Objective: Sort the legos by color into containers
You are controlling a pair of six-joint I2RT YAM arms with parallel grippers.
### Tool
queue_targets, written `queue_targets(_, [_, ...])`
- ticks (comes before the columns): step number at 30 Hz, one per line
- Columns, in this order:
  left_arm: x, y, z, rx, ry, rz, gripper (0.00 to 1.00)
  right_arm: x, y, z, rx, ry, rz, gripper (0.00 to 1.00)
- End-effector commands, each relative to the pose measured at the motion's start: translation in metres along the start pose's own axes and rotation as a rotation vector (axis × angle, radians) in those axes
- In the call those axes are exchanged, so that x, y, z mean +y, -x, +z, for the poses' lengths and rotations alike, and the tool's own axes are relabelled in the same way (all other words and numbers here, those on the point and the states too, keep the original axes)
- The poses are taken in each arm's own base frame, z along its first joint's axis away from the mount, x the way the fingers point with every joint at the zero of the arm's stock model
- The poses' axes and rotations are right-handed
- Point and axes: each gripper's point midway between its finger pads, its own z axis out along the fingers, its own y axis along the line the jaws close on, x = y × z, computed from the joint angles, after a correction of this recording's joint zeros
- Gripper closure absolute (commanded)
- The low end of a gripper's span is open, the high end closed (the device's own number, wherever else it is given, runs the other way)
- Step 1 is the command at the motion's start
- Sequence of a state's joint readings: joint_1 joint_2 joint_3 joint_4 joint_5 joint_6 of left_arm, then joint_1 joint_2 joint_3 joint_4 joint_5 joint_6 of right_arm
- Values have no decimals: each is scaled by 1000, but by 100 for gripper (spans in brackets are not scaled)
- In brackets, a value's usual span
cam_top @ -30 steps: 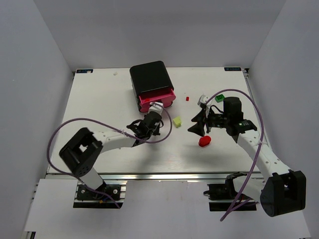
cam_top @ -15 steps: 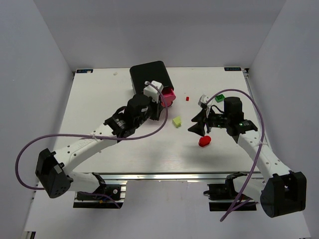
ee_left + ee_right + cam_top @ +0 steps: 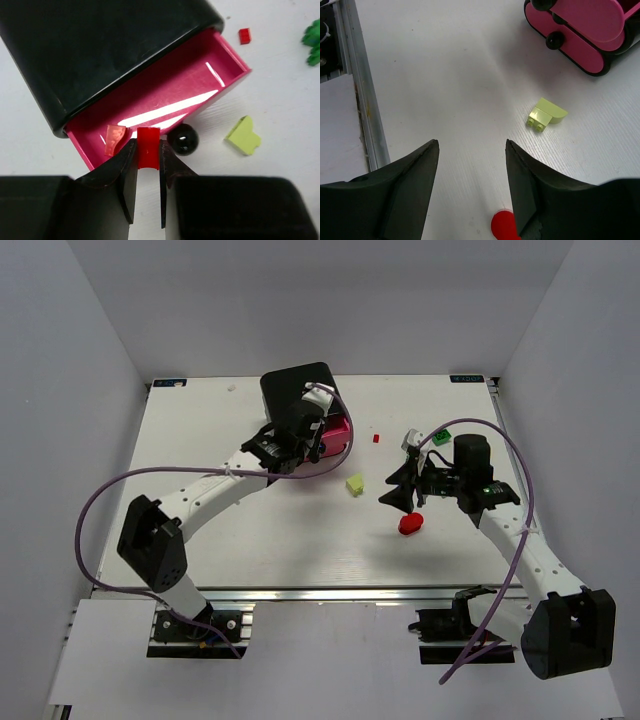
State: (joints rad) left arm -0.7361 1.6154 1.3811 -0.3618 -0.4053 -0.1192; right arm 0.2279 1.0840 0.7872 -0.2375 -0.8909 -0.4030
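My left gripper (image 3: 148, 148) is shut on a small red lego (image 3: 148, 145) and hangs right at the front edge of the open top pink drawer (image 3: 200, 85) of the black cabinet (image 3: 100, 50). A pale red piece (image 3: 115, 140) lies inside that drawer. From above, the left gripper (image 3: 308, 437) sits over the drawer (image 3: 340, 432). A yellow lego (image 3: 354, 483), a round red lego (image 3: 410, 524), a tiny red one (image 3: 376, 438) and a green one (image 3: 440, 437) lie on the table. My right gripper (image 3: 471, 145) stands open above the table, with the red lego (image 3: 504, 225) under its right finger.
The drawers below show their black knobs (image 3: 552, 40) and pink fronts (image 3: 585, 25). The yellow lego (image 3: 546, 116) lies between the cabinet and my right gripper. The metal rail (image 3: 362, 100) marks the table's near edge. A purple cable (image 3: 505, 455) loops over the right arm.
My left arm has swung up and back from the table in front of the cabinet, bringing the red lego to the open top drawer. The right arm has stayed almost still.
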Motion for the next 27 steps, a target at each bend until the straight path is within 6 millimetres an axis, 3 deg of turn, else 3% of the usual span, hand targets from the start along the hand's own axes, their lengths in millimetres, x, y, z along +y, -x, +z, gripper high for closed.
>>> queue_targets(1, [13,23,-6,-38,41,-16,96,6,12,-3,-36,25,-27,38])
queue_targets(11, [24,19,4,-19,73,-34,93,9,14,-4,-44,35,-27,39])
queue_targets(22, [30,19,14,1,112,-33,72,9,12,-4,-44,44,-17,39])
queue_targets(27, [29,20,17,7,113,-29,69,9,12,-4,-44,44,-15,39])
